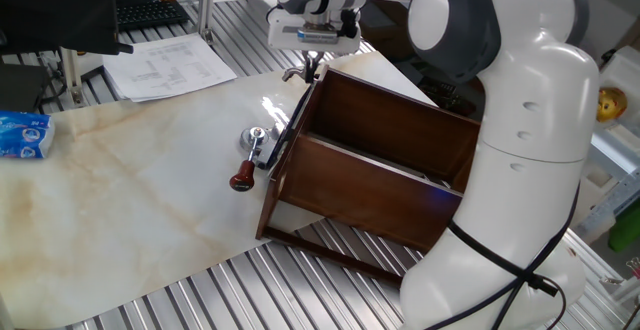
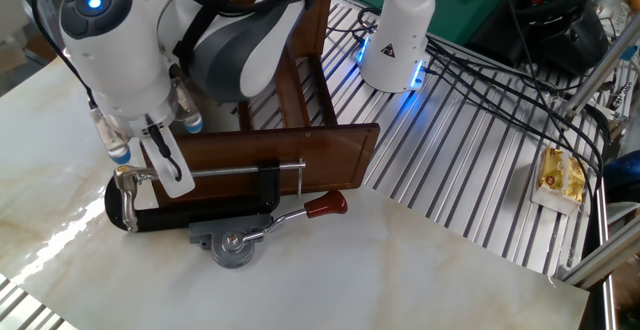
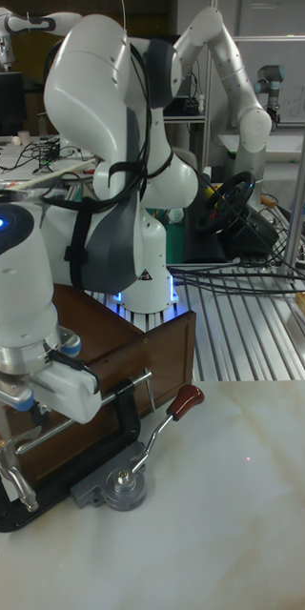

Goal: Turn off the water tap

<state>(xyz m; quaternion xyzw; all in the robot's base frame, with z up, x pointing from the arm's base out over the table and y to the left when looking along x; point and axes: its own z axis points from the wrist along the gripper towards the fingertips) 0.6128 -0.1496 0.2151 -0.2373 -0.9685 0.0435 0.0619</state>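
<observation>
While the marble-patterned surface (image 1: 120, 190) is carrying everything, the dark wooden box (image 1: 380, 160) is lying across its edge as by far the biggest item, and the black C-clamp (image 2: 200, 215) is lying alongside the box's wall. Beside the clamp, the chrome fitting with the red knob (image 2: 325, 206) is resting on its round base; it is not the target. The water tap (image 2: 128, 178) is sitting at the far end of the clamp, held in its jaw at the box's corner, tiny against the box. In the tall view its curved lever (image 3: 10, 477) is sticking out toward the camera and down.

The pincer (image 2: 158, 155) is hanging directly over the tap, its fingers (image 2: 172, 165) reaching down to about the tap's height, clenched shut.

The tap is looking like solid polished metal: rigid, not fragile, but slick, so pads are likely to be sliding on it. Being clamped, it is probably staying put while the lever pivots with some stiffness. I am judging the best hold to be on the lever's outer end, away from the pivot, where leverage is greatest.
</observation>
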